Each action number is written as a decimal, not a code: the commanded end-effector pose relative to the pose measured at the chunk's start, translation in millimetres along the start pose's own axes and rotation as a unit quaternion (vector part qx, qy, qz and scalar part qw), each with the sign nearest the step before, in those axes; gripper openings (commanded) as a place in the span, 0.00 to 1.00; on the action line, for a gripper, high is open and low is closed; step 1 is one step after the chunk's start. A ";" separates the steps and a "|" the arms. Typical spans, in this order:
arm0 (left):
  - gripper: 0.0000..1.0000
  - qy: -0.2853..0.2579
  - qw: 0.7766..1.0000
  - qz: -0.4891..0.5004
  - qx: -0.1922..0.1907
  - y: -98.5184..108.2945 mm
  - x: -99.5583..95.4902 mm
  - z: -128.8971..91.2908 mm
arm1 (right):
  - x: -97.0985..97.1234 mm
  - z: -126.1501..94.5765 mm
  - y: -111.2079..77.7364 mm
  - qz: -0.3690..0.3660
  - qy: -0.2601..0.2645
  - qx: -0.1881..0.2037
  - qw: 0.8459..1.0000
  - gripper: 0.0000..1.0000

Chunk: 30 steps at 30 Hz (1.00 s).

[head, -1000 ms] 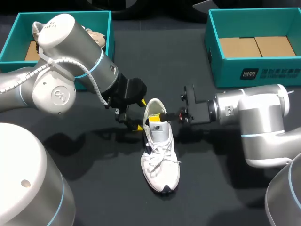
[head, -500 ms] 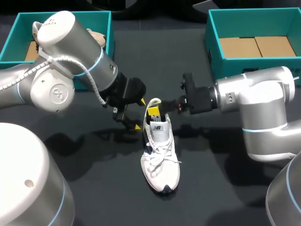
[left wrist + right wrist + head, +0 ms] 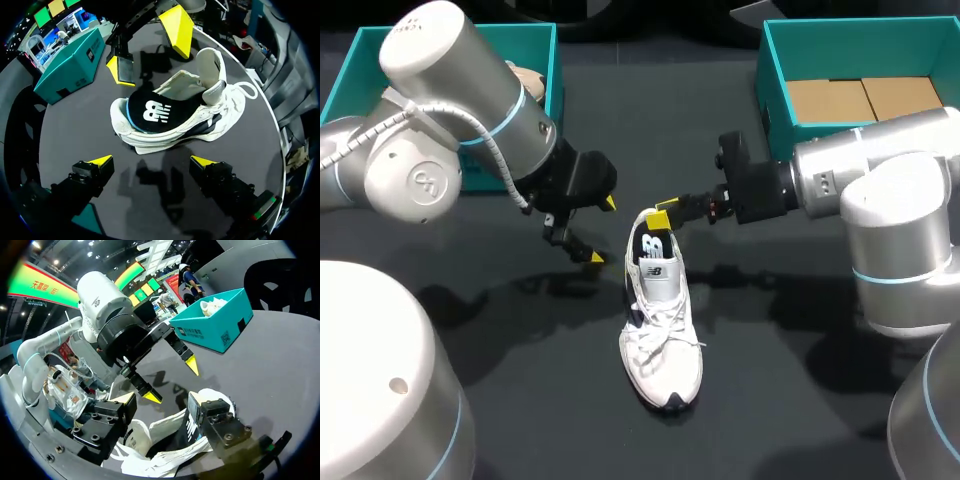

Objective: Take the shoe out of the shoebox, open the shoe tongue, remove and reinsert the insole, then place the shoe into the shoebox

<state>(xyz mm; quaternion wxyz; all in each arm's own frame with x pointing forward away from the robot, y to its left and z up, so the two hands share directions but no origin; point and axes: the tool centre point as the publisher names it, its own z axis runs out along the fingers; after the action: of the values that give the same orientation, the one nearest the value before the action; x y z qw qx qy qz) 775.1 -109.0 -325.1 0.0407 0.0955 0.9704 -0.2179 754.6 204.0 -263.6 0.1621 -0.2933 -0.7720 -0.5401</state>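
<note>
A white sneaker (image 3: 661, 325) lies on the dark table, toe toward me. Its dark insole (image 3: 650, 244) sits tilted up in the heel opening. My right gripper (image 3: 665, 213) hovers just above the heel, open, with the insole (image 3: 192, 426) resting near one finger. My left gripper (image 3: 600, 231) is open to the left of the heel, clear of the shoe. The left wrist view shows the sneaker (image 3: 210, 112) ahead of my left gripper (image 3: 152, 162), the insole (image 3: 150, 112) inside it and my right gripper (image 3: 150, 47) beyond. The right wrist view shows the sneaker (image 3: 165, 442) under my right gripper (image 3: 160, 407), with my left gripper (image 3: 171, 381) ahead.
A teal shoebox (image 3: 545, 50) holding another shoe (image 3: 527, 80) stands at the back left, behind my left arm. A second teal shoebox (image 3: 790, 130) with a cardboard floor stands at the back right.
My right gripper has opened, let go of the insole and risen back from the heel. My left gripper has drawn away to the left. The insole now sits propped in the heel opening.
</note>
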 end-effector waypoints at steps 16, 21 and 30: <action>1.00 0.038 0.995 0.090 -0.026 48.9 -7.2 -79.0 | -14.3 -63.8 30.7 0.063 -0.092 0.151 0.982 0.46; 1.00 0.052 0.991 0.118 -0.034 57.5 -15.0 -96.3 | -19.8 -72.2 37.9 0.100 -0.124 0.230 0.960 0.37; 1.00 0.094 0.979 0.177 -0.023 74.6 -34.1 -124.0 | -27.2 -77.7 45.5 0.183 -0.279 0.356 0.873 0.00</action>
<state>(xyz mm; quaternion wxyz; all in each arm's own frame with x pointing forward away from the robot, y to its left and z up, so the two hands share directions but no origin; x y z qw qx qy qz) 805.7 -4.3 -246.7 0.0088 0.2756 0.9462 -0.1691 799.2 129.0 -223.9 0.1425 -0.4491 -0.8183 -0.3291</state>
